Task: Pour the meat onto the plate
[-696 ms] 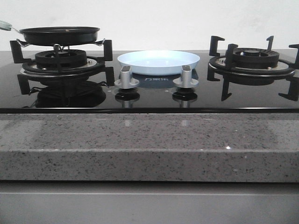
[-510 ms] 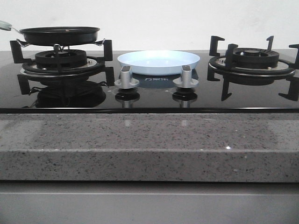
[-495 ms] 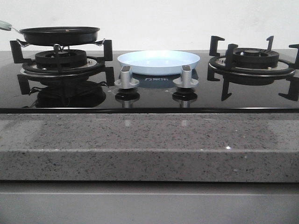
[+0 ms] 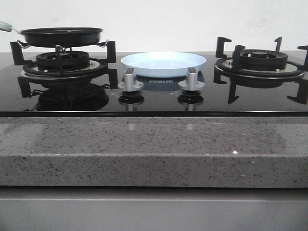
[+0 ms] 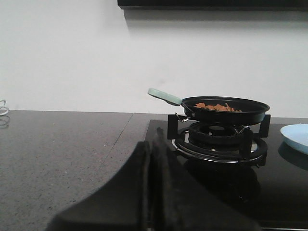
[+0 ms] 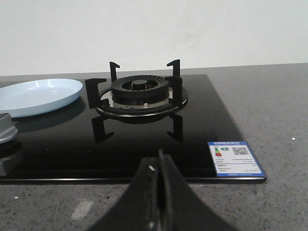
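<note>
Meat [image 5: 217, 107] lies in the pan [image 5: 230, 110], handle [image 5: 164, 96] pointing away from the plate [image 4: 163, 64]; both grippers' fingers pressed together.

Glossy black glass hob [image 4: 159, 98] mirrors matt black grates [image 4: 65, 60], brushed-metal knobs [image 4: 130, 79]; speckled grey stone counter [image 4: 154, 149]; smooth glazed plate [image 4: 163, 64].

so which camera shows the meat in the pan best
The left wrist view: the meat shows as orange-brown pieces above the frying pan rim. The front view is level with the pan, so its wall hides the meat. The right wrist view shows neither.
</note>
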Tool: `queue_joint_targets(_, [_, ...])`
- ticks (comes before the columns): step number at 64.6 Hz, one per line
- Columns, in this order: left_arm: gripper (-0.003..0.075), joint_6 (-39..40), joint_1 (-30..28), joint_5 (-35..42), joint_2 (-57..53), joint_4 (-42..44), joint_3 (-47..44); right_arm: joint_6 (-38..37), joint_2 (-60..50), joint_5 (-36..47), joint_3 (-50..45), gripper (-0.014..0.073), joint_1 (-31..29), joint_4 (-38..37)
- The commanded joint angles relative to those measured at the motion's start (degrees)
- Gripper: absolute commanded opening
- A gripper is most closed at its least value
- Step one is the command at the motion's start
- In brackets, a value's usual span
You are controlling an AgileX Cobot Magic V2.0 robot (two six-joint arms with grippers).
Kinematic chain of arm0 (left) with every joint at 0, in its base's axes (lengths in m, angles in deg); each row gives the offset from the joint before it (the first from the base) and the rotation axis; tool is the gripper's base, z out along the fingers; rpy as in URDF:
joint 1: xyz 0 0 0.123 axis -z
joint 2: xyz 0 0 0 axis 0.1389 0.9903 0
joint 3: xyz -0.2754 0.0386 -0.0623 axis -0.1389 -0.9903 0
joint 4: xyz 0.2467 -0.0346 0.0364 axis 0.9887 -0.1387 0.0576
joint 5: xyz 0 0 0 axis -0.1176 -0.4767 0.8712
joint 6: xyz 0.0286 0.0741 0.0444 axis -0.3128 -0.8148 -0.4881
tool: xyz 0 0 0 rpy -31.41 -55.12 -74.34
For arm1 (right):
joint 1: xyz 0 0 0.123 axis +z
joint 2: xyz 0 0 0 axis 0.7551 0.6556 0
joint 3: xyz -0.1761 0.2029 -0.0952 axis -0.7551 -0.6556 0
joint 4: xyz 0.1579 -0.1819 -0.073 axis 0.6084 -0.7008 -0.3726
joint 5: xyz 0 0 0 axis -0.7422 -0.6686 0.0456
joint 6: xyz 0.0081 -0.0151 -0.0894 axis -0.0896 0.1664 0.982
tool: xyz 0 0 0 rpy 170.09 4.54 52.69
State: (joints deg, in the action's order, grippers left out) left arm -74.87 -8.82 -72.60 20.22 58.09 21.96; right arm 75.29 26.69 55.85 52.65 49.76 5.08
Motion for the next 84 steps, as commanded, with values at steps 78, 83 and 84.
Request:
queue_joint_targets(78, [-0.002,0.3,0.4,-29.4,25.4,-2.1,41.4,0.4,22.4,-25.5,37.8,-0.0069,-0.2,-0.3])
queue_joint_targets(83, [-0.002,0.3,0.4,-29.7,27.8,-2.1,41.4,0.4,25.1,-25.5,37.8,-0.0069,-0.2,-0.3])
queue_joint_targets(84, [-0.002,0.3,0.4,-29.7,28.1,-2.1,41.4,0.4,25.5,-25.5,37.8,-0.0069,-0.2,-0.3])
